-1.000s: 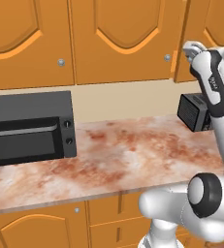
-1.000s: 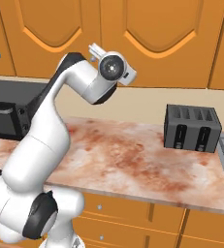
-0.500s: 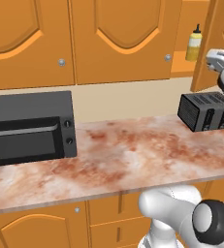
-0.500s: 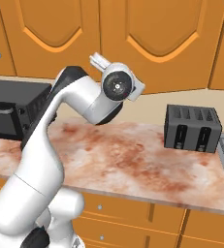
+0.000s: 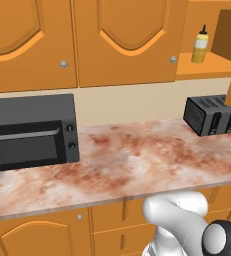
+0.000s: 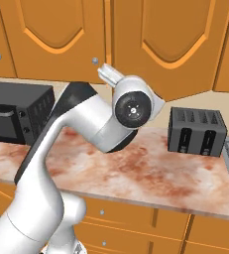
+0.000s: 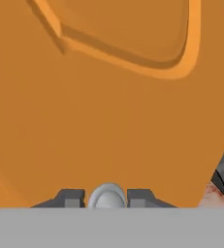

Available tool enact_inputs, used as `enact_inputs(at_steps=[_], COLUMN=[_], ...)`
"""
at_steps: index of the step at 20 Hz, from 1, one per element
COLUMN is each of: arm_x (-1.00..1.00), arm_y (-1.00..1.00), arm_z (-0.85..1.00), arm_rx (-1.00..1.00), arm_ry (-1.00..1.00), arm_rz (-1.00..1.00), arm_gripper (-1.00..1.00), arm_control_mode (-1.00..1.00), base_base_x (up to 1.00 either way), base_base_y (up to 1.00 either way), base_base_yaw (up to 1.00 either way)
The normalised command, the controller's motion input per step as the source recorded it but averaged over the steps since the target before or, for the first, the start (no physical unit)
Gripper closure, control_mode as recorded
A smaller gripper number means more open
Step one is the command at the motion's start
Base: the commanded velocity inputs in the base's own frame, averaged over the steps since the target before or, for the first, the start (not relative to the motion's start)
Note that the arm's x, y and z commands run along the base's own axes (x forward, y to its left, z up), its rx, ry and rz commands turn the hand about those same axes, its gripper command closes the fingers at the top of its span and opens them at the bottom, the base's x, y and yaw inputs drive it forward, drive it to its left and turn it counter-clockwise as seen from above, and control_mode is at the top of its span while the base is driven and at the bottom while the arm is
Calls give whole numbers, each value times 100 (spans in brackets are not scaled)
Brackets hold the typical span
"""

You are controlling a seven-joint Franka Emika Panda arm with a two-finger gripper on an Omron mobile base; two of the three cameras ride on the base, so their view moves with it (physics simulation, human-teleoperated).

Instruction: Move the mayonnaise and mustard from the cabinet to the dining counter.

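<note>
Jaws straddle the round silver knob (image 7: 106, 196) of the cabinet door (image 7: 108, 97), one dark fingertip (image 7: 71, 198) each side; gripper (image 7: 106, 199) reads as pinching the knob, though contact itself can't be confirmed; door already swung partway out. Mustard (image 5: 200, 45) stands upright on the cabinet (image 5: 207, 65) shelf, upper right in the left base view, above the toaster (image 5: 213, 115). Mayonnaise not located. Judgement: bottle is light, thin plastic, squashy and smooth; grip mid-body below the paler shoulder, moderate force, avoid the nozzle; likely tips easily if nudged.
</note>
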Motion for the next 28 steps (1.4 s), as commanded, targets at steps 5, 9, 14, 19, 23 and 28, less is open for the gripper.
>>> enact_inputs(at_steps=[5,9,14,19,23,28], arm_x=[0,-69,-100,-53,16,52], arm_y=[31,0,3,74,100,100], arm_z=[-21,0,10,11,-3,-20], arm_rx=[-5,-5,-10,-22,-36,-42], arm_ry=[8,11,0,1,4,8], arm_rz=[3,0,0,-6,-19,-25], arm_gripper=[-100,-100,-100,-100,-100,-100], arm_control_mode=[-100,-100,-100,-100,-100,-100], base_base_x=[0,0,0,0,0,0], base_base_y=[0,0,0,0,0,0], base_base_yaw=[0,0,0,0,0,0])
